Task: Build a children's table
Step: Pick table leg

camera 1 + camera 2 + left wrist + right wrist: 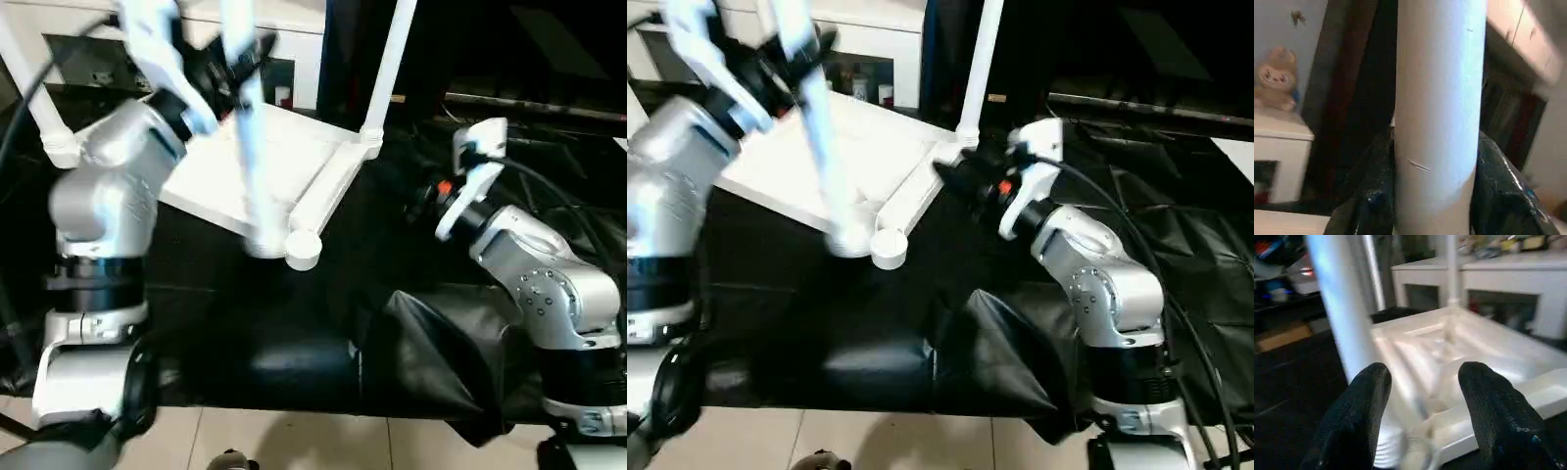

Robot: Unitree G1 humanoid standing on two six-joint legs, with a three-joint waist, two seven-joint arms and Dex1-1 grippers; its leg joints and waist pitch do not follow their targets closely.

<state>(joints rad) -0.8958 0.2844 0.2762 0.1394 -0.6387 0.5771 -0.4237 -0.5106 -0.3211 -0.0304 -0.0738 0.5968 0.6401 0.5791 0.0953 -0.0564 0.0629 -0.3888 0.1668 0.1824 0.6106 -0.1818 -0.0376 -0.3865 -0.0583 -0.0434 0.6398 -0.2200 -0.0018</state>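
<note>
The white tabletop [294, 162] lies upside down on a black cloth, its raised rim facing up. Two white legs stand in its far corners, one at the right [387, 69] and one at the left [29, 88]. My left gripper [230, 59] is shut on a third leg [250, 147], held high on its shaft, as the left wrist view shows [1440, 112]. That leg's lower end sits just left of the near corner socket [304, 250]. My right gripper [965, 176] is open with nothing between its fingers [1359, 416], beside the tabletop's right corner.
A white cabinet [284, 39] stands behind the tabletop. Black cloth [431, 352] covers the work surface and bunches up at the front. Tiled floor [294, 441] shows below it. A plush toy [1273, 78] sits on a white cabinet.
</note>
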